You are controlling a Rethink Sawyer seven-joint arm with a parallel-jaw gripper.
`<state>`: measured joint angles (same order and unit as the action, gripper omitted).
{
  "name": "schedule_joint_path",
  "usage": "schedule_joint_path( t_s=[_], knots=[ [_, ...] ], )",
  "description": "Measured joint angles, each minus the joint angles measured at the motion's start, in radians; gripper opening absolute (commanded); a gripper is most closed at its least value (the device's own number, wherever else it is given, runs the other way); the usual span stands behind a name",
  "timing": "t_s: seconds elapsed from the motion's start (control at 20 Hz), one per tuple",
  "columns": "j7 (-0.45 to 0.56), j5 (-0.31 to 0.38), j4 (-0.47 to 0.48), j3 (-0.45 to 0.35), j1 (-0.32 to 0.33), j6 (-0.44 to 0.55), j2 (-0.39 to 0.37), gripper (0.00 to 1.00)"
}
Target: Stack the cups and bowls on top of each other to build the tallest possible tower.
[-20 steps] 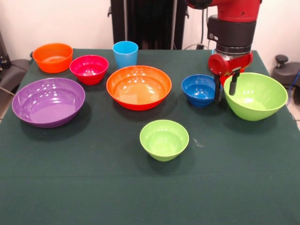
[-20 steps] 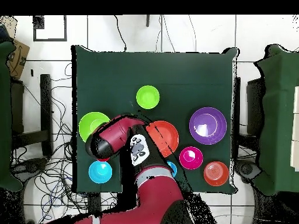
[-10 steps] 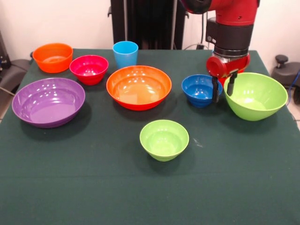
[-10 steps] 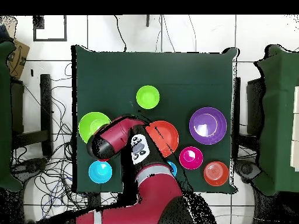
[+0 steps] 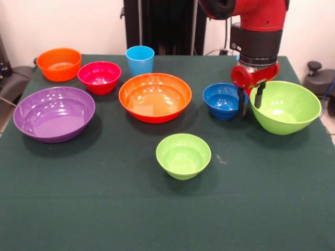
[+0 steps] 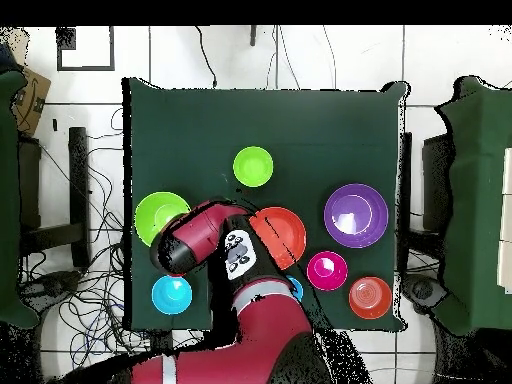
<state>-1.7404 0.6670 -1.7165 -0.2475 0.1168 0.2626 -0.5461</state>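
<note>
All bowls stand apart on the table, with no pile. My gripper [image 5: 250, 109] is open and empty. One finger hangs between the dark blue bowl [image 5: 221, 99] and the large lime green bowl [image 5: 288, 107], the other over the green bowl's left rim. Also there are the large orange bowl [image 5: 155, 98], the large purple bowl [image 5: 54, 113], the small lime green bowl [image 5: 183, 155], the magenta-red bowl [image 5: 99, 77], the small orange bowl [image 5: 59, 64] and the light blue cup [image 5: 140, 60]. The light blue bowl [image 6: 172, 294] shows fully only overhead. The red cup is mostly out of view.
The dark green table [image 5: 104, 209] has bare cloth across its near half in the front view. In the overhead view my arm [image 6: 205, 235] covers the dark blue bowl and part of the large orange bowl [image 6: 288, 235]. Chairs and cables surround the table.
The gripper stays at the same spot between the dark blue and large green bowls. The arm's upper links have turned slightly. No bowl has moved.
</note>
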Motion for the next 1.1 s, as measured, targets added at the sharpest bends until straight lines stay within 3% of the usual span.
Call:
schedule_joint_path(
  t_s=[0.25, 0.3, 1.1],
  knots=[
    [0.000, 0.000, 0.000, 0.001, 0.000, -0.023, 0.000, 1.00],
    [0.000, 0.000, 0.000, 0.002, 0.000, -0.043, 0.000, 0.00],
    [0.000, -0.001, 0.000, 0.007, -0.007, -0.069, -0.001, 0.00]
  ],
)
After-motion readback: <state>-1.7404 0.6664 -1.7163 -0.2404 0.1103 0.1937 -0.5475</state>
